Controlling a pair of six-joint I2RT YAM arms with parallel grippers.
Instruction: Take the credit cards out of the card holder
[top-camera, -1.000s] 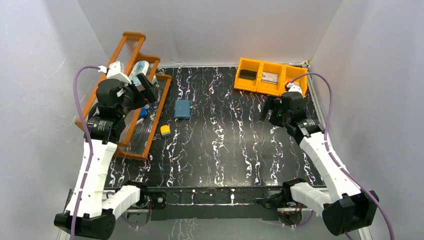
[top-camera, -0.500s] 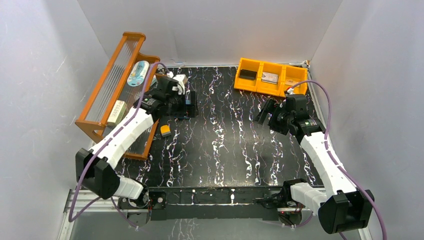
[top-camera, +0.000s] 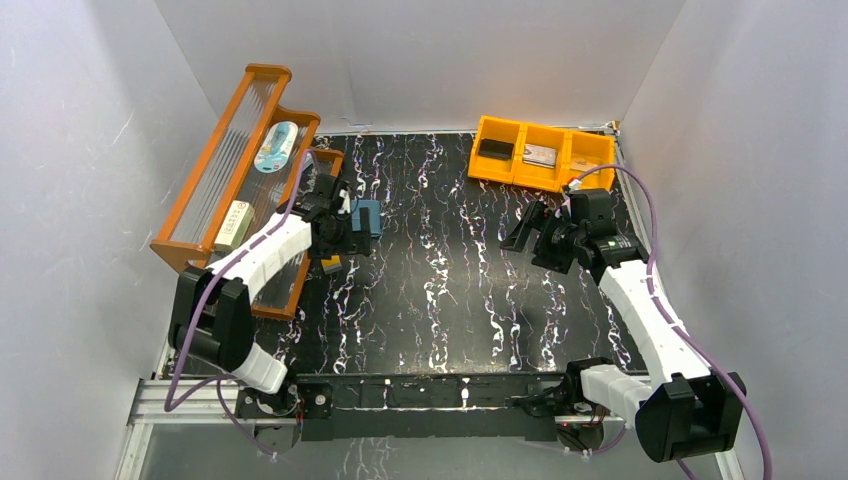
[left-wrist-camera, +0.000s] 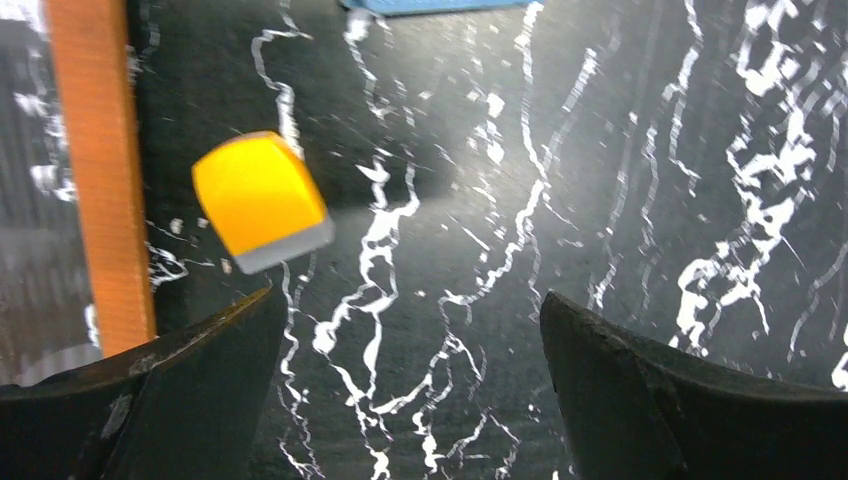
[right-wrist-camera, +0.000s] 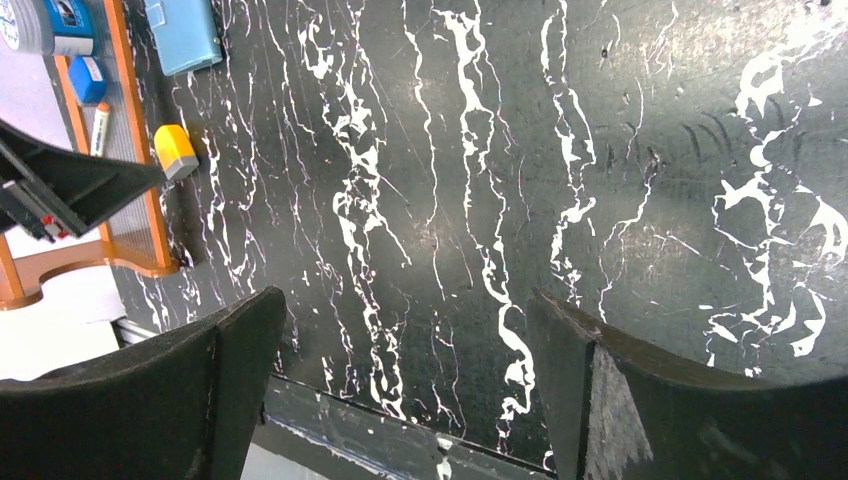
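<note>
Top external view: finding the card holder (top-camera: 367, 215) lying flat and folded shut on the worktop (top-camera: 450, 290), just off the long inner rail of the orange rack (top-camera: 172, 250). Seeing no credit cards anywhere outside it, so presumably all are sitting inside. Judging the task as barely beginning, with nothing taken out yet.

Holding the left claw (left-wrist-camera: 405, 305) low beside that same rail of the rack, fingers spread wide and gripping nothing. Pointing it at bare worktop, with the yellow block (left-wrist-camera: 260, 200) just ahead and only an edge of the card holder peeking in beyond the block, farther along the rack.

Holding the right claw (right-wrist-camera: 402, 300) well apart from the rack, out past the middle of the worktop, likewise gaping and empty.

Leaving practically everything to do: reaching the card holder, steadying it, opening the fold, and drawing each card out of its pocket.
</note>
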